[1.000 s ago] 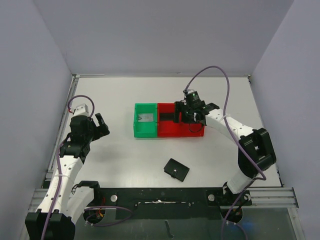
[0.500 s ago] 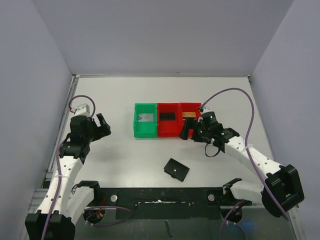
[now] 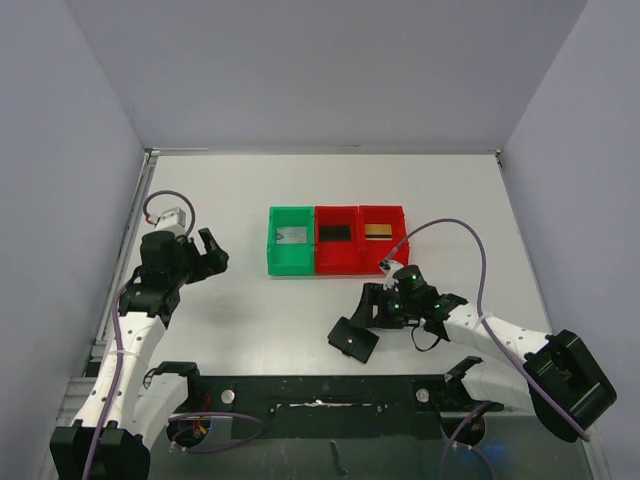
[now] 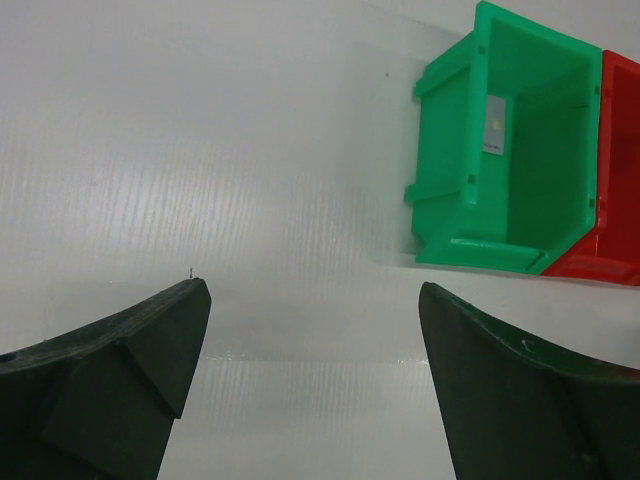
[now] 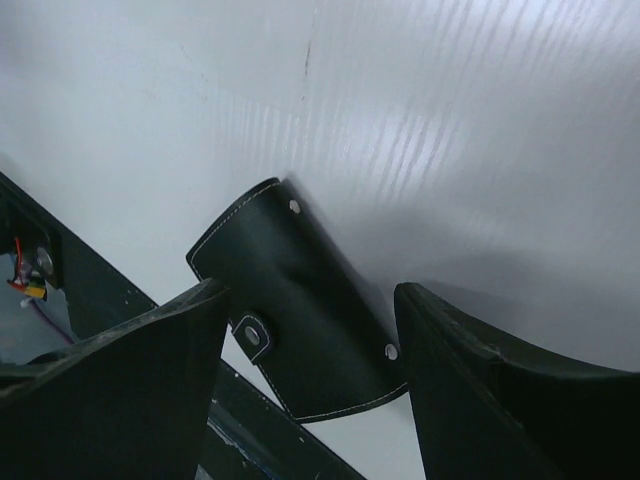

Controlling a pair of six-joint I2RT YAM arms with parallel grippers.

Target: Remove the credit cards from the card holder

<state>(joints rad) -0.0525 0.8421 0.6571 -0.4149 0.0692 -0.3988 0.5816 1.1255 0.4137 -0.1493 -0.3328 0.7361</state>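
— Top external view, item one: the card holder (image 3: 350,342). Condition?

— Closed and lying flat on the white worktop (image 3: 250,310), near the front edge, right of centre. It is a small black rectangle. The right wrist view shows the card holder (image 5: 300,320) with pale stitching round its border, two metal studs along one long edge, and a short strap tab with a snap on the other.

— Orientation?

— Skewed. From above, its long axis runs diagonally from far-left to near-right. The tab edge faces the black rail (image 3: 300,385) at the front of the worktop.

— Credit cards?

— All three are in the row of bins, well apart from the card holder. The pale grey card (image 3: 291,236) is in the green bin (image 3: 272,252), the black card (image 3: 336,233) in the middle red bin (image 3: 319,255), and the gold card (image 3: 378,231) in the right red bin (image 3: 404,232). The black and gold cards lie flat with their long axes left to right. I cannot tell whether the grey one is flat.

— Right pincer (image 3: 368,310)?

— Low over the card holder's far end, fingers apart and holding nothing. In its own camera, the right pincer (image 5: 310,295) shows the card holder between the two fingers. I cannot tell whether they touch it.

— Left pincer (image 3: 207,250)?

— At the left side, spread wide and empty. Its camera shows the left pincer (image 4: 315,295) facing bare worktop, with the green bin (image 4: 450,190) beyond.
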